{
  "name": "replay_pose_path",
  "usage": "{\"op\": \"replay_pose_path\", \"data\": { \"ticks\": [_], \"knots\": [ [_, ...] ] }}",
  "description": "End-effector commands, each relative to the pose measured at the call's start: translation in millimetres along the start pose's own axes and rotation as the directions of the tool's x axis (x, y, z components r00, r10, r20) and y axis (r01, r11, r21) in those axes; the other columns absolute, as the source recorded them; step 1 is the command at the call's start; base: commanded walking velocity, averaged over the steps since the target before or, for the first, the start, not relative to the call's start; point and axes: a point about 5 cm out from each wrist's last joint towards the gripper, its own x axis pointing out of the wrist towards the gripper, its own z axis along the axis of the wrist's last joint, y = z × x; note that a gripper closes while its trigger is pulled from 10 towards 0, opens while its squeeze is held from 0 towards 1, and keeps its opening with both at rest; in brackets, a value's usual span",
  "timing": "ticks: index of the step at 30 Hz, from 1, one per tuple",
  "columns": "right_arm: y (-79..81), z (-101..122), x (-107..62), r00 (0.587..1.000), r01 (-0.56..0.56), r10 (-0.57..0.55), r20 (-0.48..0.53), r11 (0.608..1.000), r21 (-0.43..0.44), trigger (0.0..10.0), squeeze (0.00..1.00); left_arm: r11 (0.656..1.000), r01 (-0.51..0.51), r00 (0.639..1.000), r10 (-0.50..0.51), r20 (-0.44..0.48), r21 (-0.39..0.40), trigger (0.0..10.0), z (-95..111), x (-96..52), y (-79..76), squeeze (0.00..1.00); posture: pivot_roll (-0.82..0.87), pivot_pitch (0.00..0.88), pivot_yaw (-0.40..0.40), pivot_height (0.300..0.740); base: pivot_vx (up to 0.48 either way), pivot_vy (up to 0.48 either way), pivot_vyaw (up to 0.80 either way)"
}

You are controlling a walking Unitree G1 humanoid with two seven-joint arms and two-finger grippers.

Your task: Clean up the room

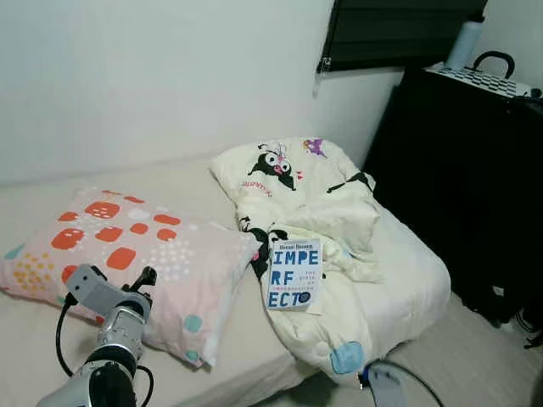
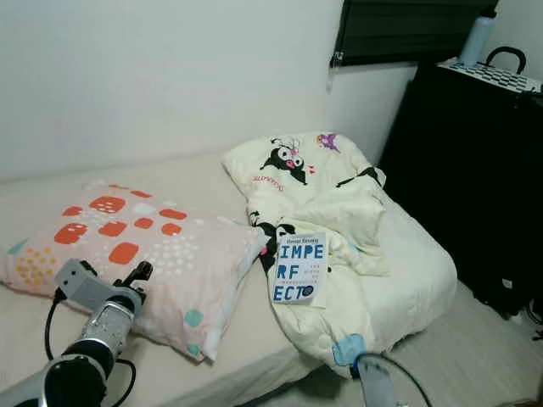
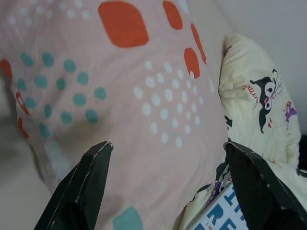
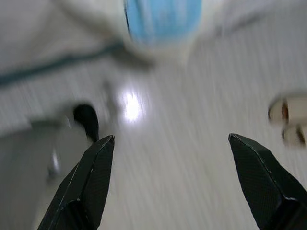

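Hovering, left hand: over the near edge of the pillow, black fingers spread wide apart, nothing between them.
Left arm: silver, raised from the lower left, a black cable looping beside it.
Right hand: low by the bed's foot, above the floor, fingers parted and empty; wrist view blurred.
Pillow: pink with orange blotches, white dots and teal dots, lying flat on the bed, just ahead of the left hand.
Book: white cover with big blue letters, resting face up on the blanket, just beside the pillow's right corner.
Blanket: cream, crumpled, printed with black cartoon figures, heaped on the right part of the bed and hanging over its foot; a light blue patch near the hanging lower edge.
Bed: low, with pale sheet, set against the white wall.
Floor: pale wood grain, under the right hand, with a bright glare spot.
Cabinet: black, tall, standing right of the bed.
Bottle: pale blue, upright on top of the cabinet, next to a black handle.
Blind: dark, on the wall above the bed's far right corner.
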Motion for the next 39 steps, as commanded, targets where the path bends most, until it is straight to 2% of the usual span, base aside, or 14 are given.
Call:
{"op": "replay_pose_path", "data": {
  "ticks": [1, 8, 10, 12, 16, 18, 19, 21, 22, 25, 26, 28, 33, 39],
  "knots": [
    [1.1, 8.5, 0.6, 0.999, -0.012, 0.012, 0.035, 1.000, 0.013, 10.0, 0.00, 0.999, -0.015, 1.000, 0.014, -0.024, -0.030, 10.0, -5.4, -1.8, 4.4, 0.00, -0.18, 0.053, -0.050, 0.665, 0.000, 0.000, 0.00],
    [21.4, 79.0, -0.4, 0.957, -0.100, 0.099, 0.271, 0.995, -0.011, 10.0, 0.00, 0.999, -0.045, 0.999, 0.045, 0.012, 0.000, 10.0, 7.8, -1.2, 13.2, 0.00, -0.22, 0.098, -0.044, 0.635, 0.000, 0.000, 0.00],
    [21.4, 79.0, -0.4, 0.957, -0.100, 0.099, 0.271, 0.995, -0.011, 10.0, 0.00, 0.999, -0.045, 0.999, 0.045, 0.012, 0.000, 10.0, 7.8, -1.2, 13.2, 0.00, -0.22, 0.098, -0.044, 0.635, 0.000, 0.000, 0.00],
    [30.4, 112.7, -8.0, 0.892, -0.177, 0.168, 0.420, 0.984, -0.018, 10.0, 0.00, 0.999, -0.034, 0.998, 0.035, 0.052, -0.018, 10.0, 21.1, 0.3, 15.7, 0.00, -0.24, 0.141, -0.036, 0.620, 0.000, 0.000, 0.00],
    [33.0, 130.0, -13.7, 0.846, -0.222, 0.194, 0.497, 0.975, -0.002, 10.0, 0.00, 0.999, -0.026, 0.998, 0.027, 0.065, -0.024, 10.0, 26.6, 1.3, 14.9, 0.00, -0.24, 0.141, -0.036, 0.610, 0.000, 0.000, 0.00],
    [39.6, 151.8, -25.9, 0.761, -0.308, 0.242, 0.601, 0.951, 0.007, 10.0, 0.00, 0.999, 0.001, 0.996, 0.004, 0.090, -0.045, 10.0, 35.3, 2.8, 12.7, 0.00, -0.26, 0.182, -0.026, 0.600, 0.000, 0.000, 0.00],
    [39.6, 151.8, -25.9, 0.761, -0.308, 0.242, 0.601, 0.951, 0.007, 10.0, 0.00, 0.999, 0.001, 0.996, 0.004, 0.090, -0.045, 10.0, 35.3, 2.8, 12.7, 0.00, -0.26, 0.182, -0.026, 0.600, 0.000, 0.000, 0.00],
    [49.1, 179.7, -49.8, 0.628, -0.465, 0.299, 0.718, 0.884, 0.039, 10.0, 0.00, 0.996, 0.057, 0.990, -0.046, 0.136, -0.074, 10.0, 49.1, 5.6, 5.0, 0.00, -0.27, 0.218, -0.025, 0.590, 0.000, 0.000, 0.00],
    [49.1, 179.7, -49.8, 0.628, -0.465, 0.299, 0.718, 0.884, 0.039, 10.0, 0.00, 0.996, 0.057, 0.990, -0.046, 0.136, -0.074, 10.0, 49.1, 5.6, 5.0, 0.00, -0.27, 0.218, -0.025, 0.590, 0.000, 0.000, 0.00],
    [60.2, 210.3, -90.2, 0.429, -0.640, 0.374, 0.822, 0.768, -0.016, 10.0, 0.00, 0.984, 0.140, 0.977, -0.120, 0.177, -0.109, 10.0, 65.0, 10.4, -13.6, 0.00, -0.28, 0.259, -0.021, 0.575, 0.000, 0.000, 0.00],
    [60.2, 210.3, -90.2, 0.429, -0.640, 0.374, 0.822, 0.768, -0.016, 10.0, 0.00, 0.984, 0.140, 0.977, -0.120, 0.177, -0.109, 10.0, 65.0, 10.4, -13.6, 0.00, -0.28, 0.259, -0.021, 0.575, 0.000, 0.000, 0.00],
    [65.4, 220.2, -111.2, 0.334, -0.698, 0.398, 0.855, 0.714, -0.060, 10.0, 0.00, 0.966, 0.203, 0.965, -0.168, 0.202, -0.163, 10.0, 73.4, 12.8, -26.0, 0.00, -0.28, 0.279, -0.018, 0.565, 0.000, 0.000, 0.00],
    [69.3, 226.5, -142.7, 0.213, -0.752, 0.417, 0.883, 0.647, -0.125, 10.0, 0.00, 0.896, 0.373, 0.916, -0.314, 0.251, -0.240, 10.0, 87.6, 15.5, -57.6, 0.00, -0.30, 0.332, -0.008, 0.545, 0.000, 0.000, 0.00],
    [69.7, 227.0, -163.0, 0.165, -0.777, 0.413, 0.895, 0.614, -0.140, 10.0, 0.00, 0.888, 0.411, 0.902, -0.363, 0.236, -0.206, 10.0, 89.7, 16.5, -73.0, 0.00, -0.33, 0.368, 0.005, 0.525, 0.000, 0.000, 0.00]
  ]
}}
